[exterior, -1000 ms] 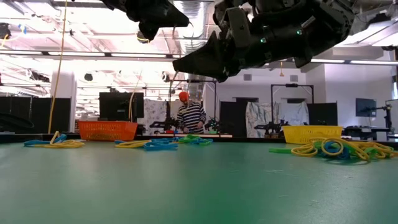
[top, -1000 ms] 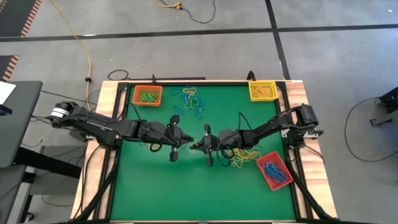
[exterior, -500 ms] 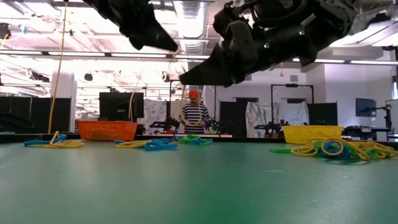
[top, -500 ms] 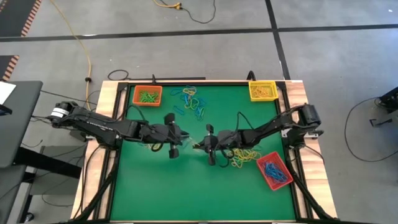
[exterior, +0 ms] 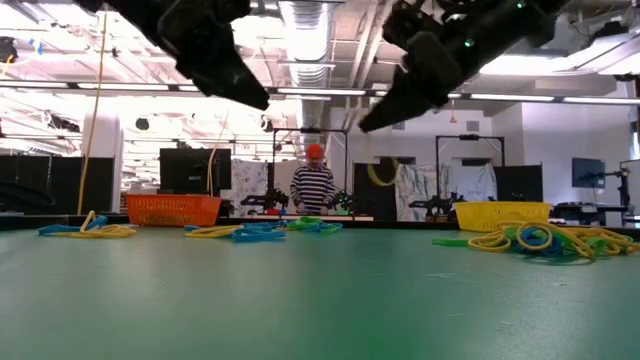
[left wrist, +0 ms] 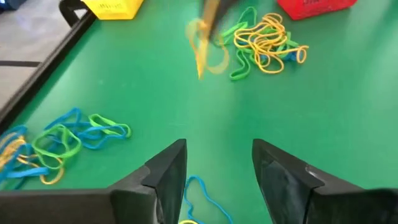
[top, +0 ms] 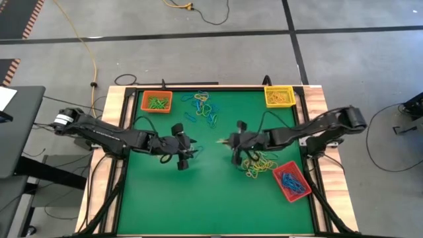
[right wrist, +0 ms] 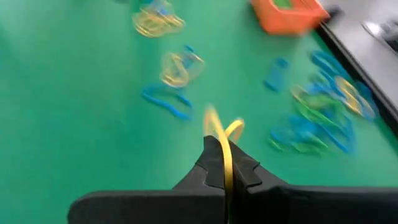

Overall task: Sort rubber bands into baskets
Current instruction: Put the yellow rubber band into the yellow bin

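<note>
My right jaws (right wrist: 225,163) pinch a yellow band (right wrist: 225,134), hanging from their tips above the tabletop (top: 205,195); left jaws (left wrist: 217,165) open, empty. Risk: thin loop slips mid-carry to the yellow basket (top: 279,96).

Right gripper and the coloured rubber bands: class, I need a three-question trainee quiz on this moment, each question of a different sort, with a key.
1. True or false: the right gripper is shut on a thin yellow rubber band.
2. Which small rectangular plastic basket holds green bands? A. orange basket B. yellow basket C. red basket
3. Fill in: the left gripper stands ____ and holds nothing.

Key: 1 true; 2 A; 3 open
</note>
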